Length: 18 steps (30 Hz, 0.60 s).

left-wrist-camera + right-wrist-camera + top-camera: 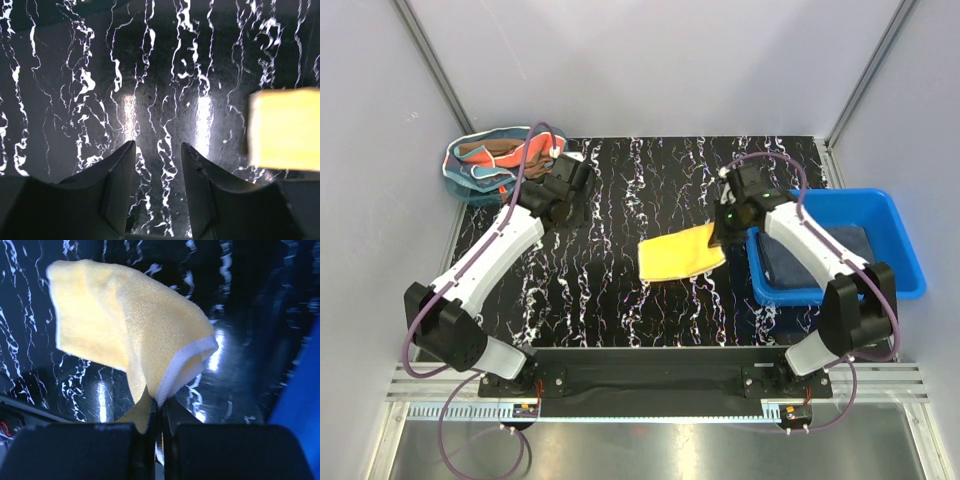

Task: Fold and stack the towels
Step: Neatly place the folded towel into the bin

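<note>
A folded yellow towel [680, 253] hangs lifted above the black marbled table, pinched at its right edge by my right gripper [723, 234]. In the right wrist view the towel [125, 330] droops from my shut gripper [161, 402]. A dark grey-blue towel [810, 255] lies folded in the blue bin [900, 245]. Orange-red and teal towels [490, 158] lie bunched in the mesh basket [455, 170]. My left gripper [565, 205] is open and empty over bare table [157, 150]; the yellow towel [285, 130] shows to its right.
The blue plastic bin stands at the right edge of the table, just right of my right gripper. The mesh basket sits at the back left corner behind my left arm. Grey walls and metal frame posts surround the table [620, 300].
</note>
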### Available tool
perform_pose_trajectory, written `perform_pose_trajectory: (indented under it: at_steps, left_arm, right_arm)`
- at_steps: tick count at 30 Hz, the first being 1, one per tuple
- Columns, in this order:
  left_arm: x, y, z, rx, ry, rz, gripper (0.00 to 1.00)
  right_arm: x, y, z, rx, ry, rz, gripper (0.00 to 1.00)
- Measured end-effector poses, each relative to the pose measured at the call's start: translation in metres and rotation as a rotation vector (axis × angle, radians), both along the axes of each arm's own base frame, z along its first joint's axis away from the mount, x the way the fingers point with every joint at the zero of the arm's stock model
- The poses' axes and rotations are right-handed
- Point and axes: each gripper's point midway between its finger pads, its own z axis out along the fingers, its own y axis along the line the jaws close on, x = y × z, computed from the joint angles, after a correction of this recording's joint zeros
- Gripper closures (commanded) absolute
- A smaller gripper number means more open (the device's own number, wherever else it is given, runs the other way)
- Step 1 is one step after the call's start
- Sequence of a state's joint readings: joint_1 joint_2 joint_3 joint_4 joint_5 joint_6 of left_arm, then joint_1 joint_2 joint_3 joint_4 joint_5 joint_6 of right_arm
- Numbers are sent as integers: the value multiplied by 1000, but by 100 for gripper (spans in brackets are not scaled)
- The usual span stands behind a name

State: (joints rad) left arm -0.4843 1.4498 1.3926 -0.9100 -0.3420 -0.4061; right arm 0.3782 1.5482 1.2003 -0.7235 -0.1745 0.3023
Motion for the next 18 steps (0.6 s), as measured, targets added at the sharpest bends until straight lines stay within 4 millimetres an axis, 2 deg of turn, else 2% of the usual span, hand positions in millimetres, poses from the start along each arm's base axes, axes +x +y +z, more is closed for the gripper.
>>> perform_pose_trajectory:
  at_steps: [6, 10, 14, 18]
  left_arm:
    - [-9, -1, -10, 17, 51, -61, 53]
    - [-10, -7, -13, 4, 71, -100, 53]
    - [-11, -11, -16, -5, 86, -125, 53]
    - [-12, -12, -19, -1, 94, -138, 52]
  right_arm:
    - [9, -61, 45, -68, -21, -88, 100]
    - [12, -100, 68, -101, -27, -139, 100]
    - [13, -148, 81, -129, -21, -230, 100]
    - [9, -196, 81, -179, 7, -334, 100]
